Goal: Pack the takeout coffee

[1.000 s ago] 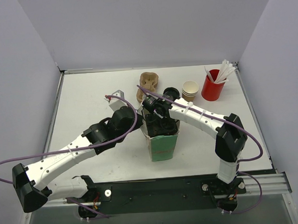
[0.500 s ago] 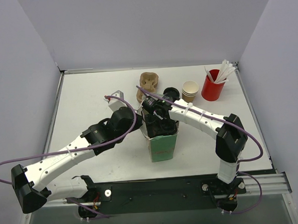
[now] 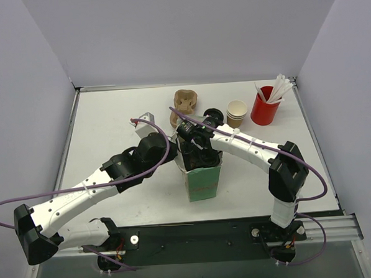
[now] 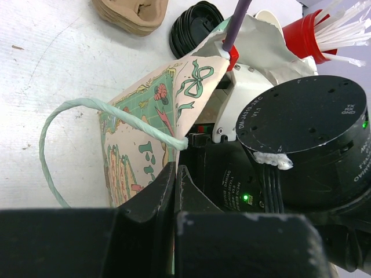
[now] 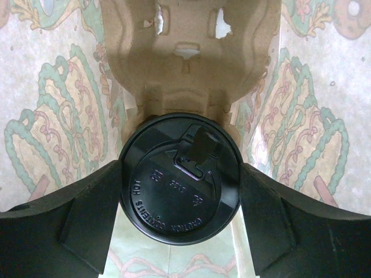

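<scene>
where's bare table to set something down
Bare: far-left corner, between left wall and left arm; also front right, between paper bag and right arm's base. Crowded: back row of pulp carriers, lids, tan cups, red cup.

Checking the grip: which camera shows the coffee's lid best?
Right wrist: the lid fills mid-frame between the fingers of the right pincer, inside the bag, by the carrier. From the top, the right arm hides it in the bag. The left wrist sees the bag's outside and that arm, not this lid.
</scene>
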Robot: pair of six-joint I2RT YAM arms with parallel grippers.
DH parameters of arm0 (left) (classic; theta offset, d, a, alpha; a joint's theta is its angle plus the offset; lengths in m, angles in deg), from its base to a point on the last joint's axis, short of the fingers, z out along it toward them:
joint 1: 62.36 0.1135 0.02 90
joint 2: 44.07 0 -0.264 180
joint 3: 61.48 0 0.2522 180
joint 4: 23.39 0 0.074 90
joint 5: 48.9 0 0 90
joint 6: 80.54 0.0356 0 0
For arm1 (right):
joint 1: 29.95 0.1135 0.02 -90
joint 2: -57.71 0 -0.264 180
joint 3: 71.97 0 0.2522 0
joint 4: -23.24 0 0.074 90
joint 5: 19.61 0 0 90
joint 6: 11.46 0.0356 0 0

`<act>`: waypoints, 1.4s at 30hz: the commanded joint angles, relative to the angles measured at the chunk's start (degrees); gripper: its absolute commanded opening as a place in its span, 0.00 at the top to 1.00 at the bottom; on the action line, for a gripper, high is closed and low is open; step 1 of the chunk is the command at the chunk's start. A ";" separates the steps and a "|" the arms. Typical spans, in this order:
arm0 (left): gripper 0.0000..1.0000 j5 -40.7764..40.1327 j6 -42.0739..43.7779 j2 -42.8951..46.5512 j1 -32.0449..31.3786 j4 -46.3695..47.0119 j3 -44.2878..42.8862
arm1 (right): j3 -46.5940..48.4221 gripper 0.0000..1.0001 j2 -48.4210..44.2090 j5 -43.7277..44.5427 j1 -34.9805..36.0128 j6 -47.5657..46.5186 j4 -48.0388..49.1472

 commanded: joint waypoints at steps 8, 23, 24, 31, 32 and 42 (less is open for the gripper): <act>1.00 -0.46 -0.73 2.13 -0.26 3.51 0.21 | -4.00 0.60 -0.17 3.00 0.60 0.39 -2.82; 1.00 0.42 -0.81 2.30 -0.26 4.13 0.91 | -5.40 0.60 -0.26 3.79 1.04 0.47 -1.68; 1.00 0.51 -0.90 2.21 -0.26 4.21 1.00 | -5.66 0.60 -0.34 3.79 1.13 0.39 -1.50; 1.00 0.51 -0.99 2.30 -0.17 4.30 1.09 | -6.54 0.60 0.18 3.88 1.30 0.39 -0.71; 1.00 0.51 -1.08 2.30 -0.17 4.39 1.26 | -6.63 0.60 0.18 3.97 1.22 0.39 -0.62; 1.00 0.86 -1.08 1.95 -0.17 4.65 1.27 | -9.18 0.60 -0.17 4.14 1.31 0.39 0.61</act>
